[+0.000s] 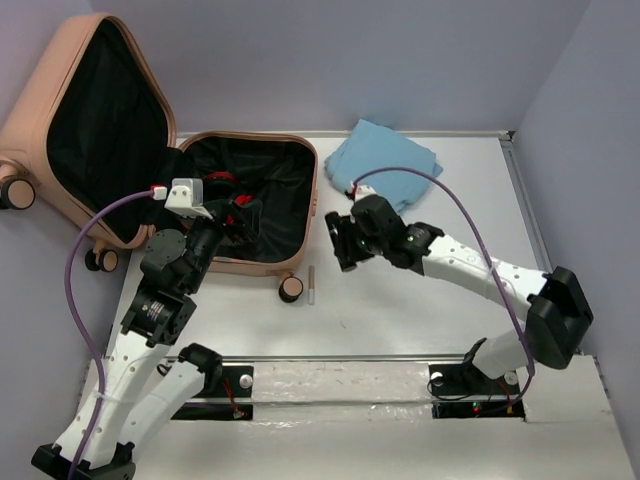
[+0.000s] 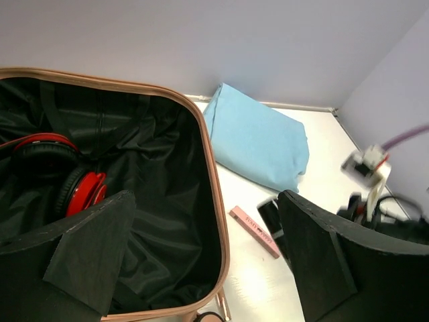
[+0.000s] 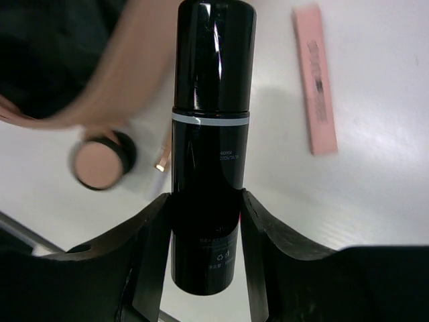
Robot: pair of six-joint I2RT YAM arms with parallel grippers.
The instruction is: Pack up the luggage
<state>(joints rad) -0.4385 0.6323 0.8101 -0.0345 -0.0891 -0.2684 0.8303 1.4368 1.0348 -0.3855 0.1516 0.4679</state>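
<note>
The right gripper (image 3: 206, 225) was clamped on one glossy black cylindrical bottle (image 3: 211, 121) with a thin silver band. Its two fingers (image 3: 155, 241) pressed the bottle's lower part from both sides, and the rest of the bottle stood out past the fingertips. In the top view this gripper (image 1: 338, 243) hung over the white table (image 1: 420, 300), just beside the right rim of the luggage.

One flat pale-pink stick with dark lettering (image 3: 315, 80) lay on the table near the bottle, not touching it. One peach-capped black wheel (image 3: 100, 161) of the case showed on the other side of the bottle.

The left gripper (image 2: 204, 201) was spread wide with nothing between its two black fingers (image 2: 87, 258). It hung over the middle of the base of the open case.

The luggage (image 1: 100, 130), one peach-pink hard-shell suitcase with black fabric lining, lay open at the far left of the table. Its base was flat on the table and its lid was tilted up against the wall. Three wheels could be counted in the top view.

One pair of red and black headphones (image 2: 64, 178) lay on the lining inside the base, to the left of the left gripper.

One folded light-blue cloth (image 1: 385, 170) lay on the table at the far edge, to the right of the case and apart from it.
</note>
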